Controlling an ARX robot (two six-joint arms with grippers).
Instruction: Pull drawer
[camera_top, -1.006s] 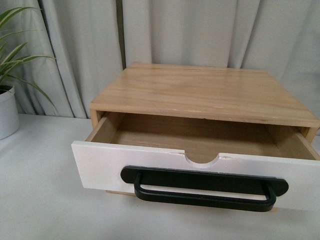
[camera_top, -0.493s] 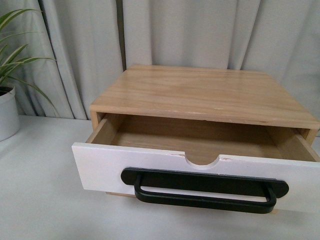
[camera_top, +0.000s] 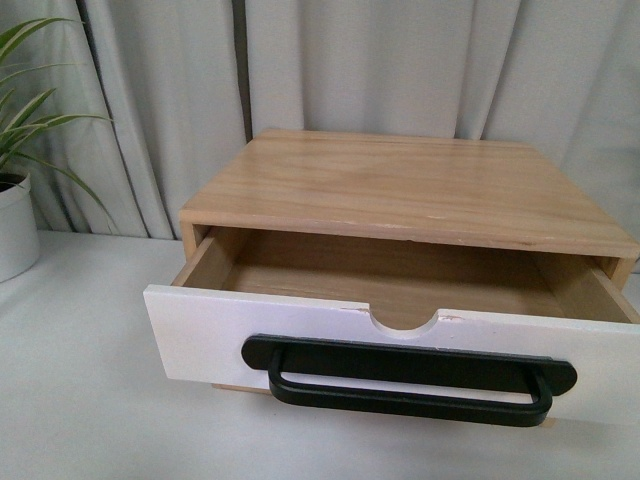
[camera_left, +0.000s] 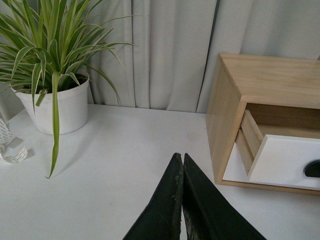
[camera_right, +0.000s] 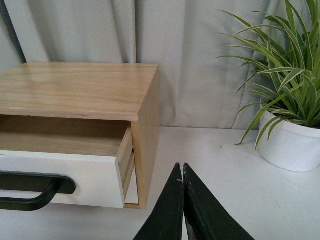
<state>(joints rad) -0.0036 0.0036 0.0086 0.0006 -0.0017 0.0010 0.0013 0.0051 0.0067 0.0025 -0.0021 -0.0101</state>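
Grey curtains hang behind a white table (camera_top: 80, 400), on which a light wooden cabinet (camera_top: 400, 180) stands. Its drawer (camera_top: 230, 335) is already pulled partly out, so the wood inside is visible. The black bar handle (camera_top: 410, 378) lies across the white front, with its long axis running from side to side. The left gripper (camera_left: 182, 165) has its jaws pressed together and holds nothing; the drawer lies to its right. The right gripper (camera_right: 182, 172) is closed and empty in the same way, with the drawer to its left. Neither one touches the handle, and the right arm is nearer. A potted plant (camera_left: 50, 65) stands on each side.
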